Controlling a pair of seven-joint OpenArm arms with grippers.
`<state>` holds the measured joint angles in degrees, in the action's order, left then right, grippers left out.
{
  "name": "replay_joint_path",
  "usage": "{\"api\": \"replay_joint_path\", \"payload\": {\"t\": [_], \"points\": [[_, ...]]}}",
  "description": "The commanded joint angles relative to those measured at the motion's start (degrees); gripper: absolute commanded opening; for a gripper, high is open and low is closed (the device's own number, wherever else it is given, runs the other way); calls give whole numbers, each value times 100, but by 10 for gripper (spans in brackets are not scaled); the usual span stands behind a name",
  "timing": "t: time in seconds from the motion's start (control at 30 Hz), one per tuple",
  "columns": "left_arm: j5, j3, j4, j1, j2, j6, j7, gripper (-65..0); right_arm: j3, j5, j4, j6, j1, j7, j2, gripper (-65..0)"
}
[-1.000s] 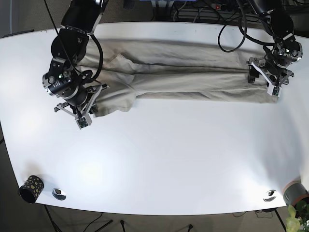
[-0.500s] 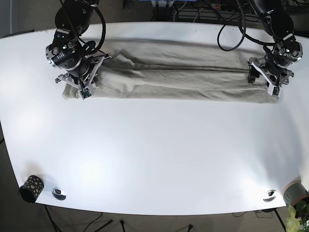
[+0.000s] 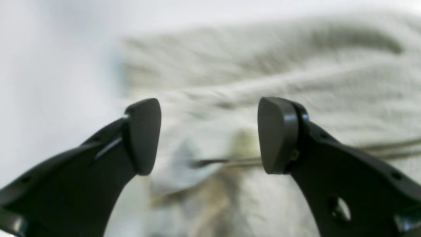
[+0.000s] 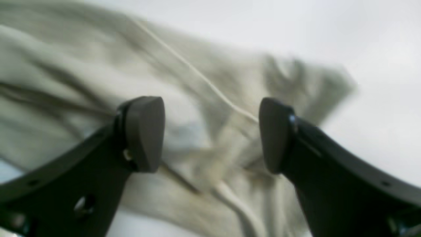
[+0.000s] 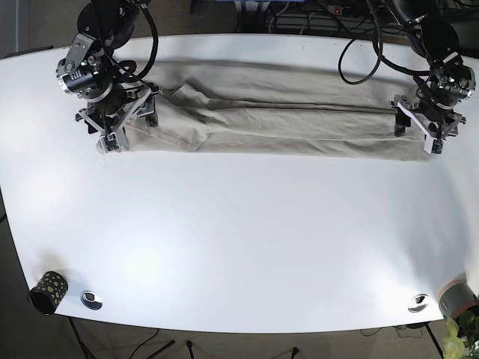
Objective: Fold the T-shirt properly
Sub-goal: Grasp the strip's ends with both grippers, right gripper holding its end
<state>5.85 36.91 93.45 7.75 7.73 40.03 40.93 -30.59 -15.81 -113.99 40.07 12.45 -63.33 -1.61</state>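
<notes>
Both sets of jaws are seen parted, with nothing pinched between the pads: the left gripper (image 3: 209, 135) is spread over the cloth at one end of the T-shirt (image 5: 277, 112), and the right gripper (image 4: 210, 135) is spread likewise over the rumpled other end. In the base view the left gripper (image 5: 421, 126) is placed at the right end of the garment and the right gripper (image 5: 112, 120) at the left end. The T-shirt is laid as a long narrow band across the far part of the white table (image 5: 239, 239), already doubled lengthwise, with a loose flap and creases near its left end. A seam or hem line is crossed by the right gripper's opening; whether cloth is touched by the pads cannot be told, both wrist views being blurred. Judged risks: if the jaws are closed on the top layer only, the layers would be pulled apart and the lengthwise fold lost; if the two ends are lifted unevenly, the band would be skewed and the next fold laid crooked; the bunched left end could be trapped as a permanent crease. A small patterned cup (image 5: 48, 291) is noted at the near left corner, well apart from the work.
</notes>
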Motion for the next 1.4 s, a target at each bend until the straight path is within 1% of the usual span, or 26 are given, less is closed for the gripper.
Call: {"api": "replay_joint_path", "payload": {"t": [0.0, 0.07, 0.13, 0.23, 0.37, 0.57, 0.67, 0.83, 1.0, 1.1, 1.13, 1.23, 1.27, 1.37], "points": [[360, -3, 268, -50, 23, -3, -115, -225, 22, -172, -86, -7, 43, -133, 42, -228], [457, -11, 268, -23, 49, -3, -115, -225, 127, -234, -77, -7, 70, -168, 42, -228], [413, -11, 216, -23, 49, -3, -115, -225, 268, -155, -60, -7, 96, -168, 42, -228], [299, -11, -13, -14, 23, -3, -115, -225, 479, 126, 134, -7, 149, -168, 33, -228], [229, -11, -391, -14, 32, -3, -115, -228, 611, 548, 538, -7, 105, -115, 33, -228], [229, -20, -927, -67, 49, -3, -141, -228, 611, 909, 1408, -7, -317, 412, 42, -228], [229, -20, -1191, -278, 155, -3, -159, -226, 611, 1093, 1909, -7, -713, 579, 77, -228], [237, 15, -1806, -779, 260, -3, -123, -224, 602, 1164, 2604, -7, -1399, 693, 191, -228], [316, 76, -1657, -929, 357, -3, -36, -222, 611, 1181, 2446, -7, -1601, 641, 191, -228], [756, 516, -1086, -929, 366, -3, 466, -217, 611, 1181, 2287, -7, -1618, 597, 191, -228], [932, 657, -980, -929, 366, -3, 641, -203, 611, 1181, 2279, -7, -1618, 588, 191, -228], [1398, 1114, -892, -937, 375, -3, 1072, -122, 611, 1181, 2279, -7, -1618, 588, 191, -228], [1486, 1290, -927, -937, 375, -3, 1125, -93, 611, 1181, 2279, -7, -1601, 588, 191, -228], [1538, 1465, -1112, -937, 375, -3, 1125, -58, 611, 1146, 2287, -7, -1583, 579, 191, -228]]}}
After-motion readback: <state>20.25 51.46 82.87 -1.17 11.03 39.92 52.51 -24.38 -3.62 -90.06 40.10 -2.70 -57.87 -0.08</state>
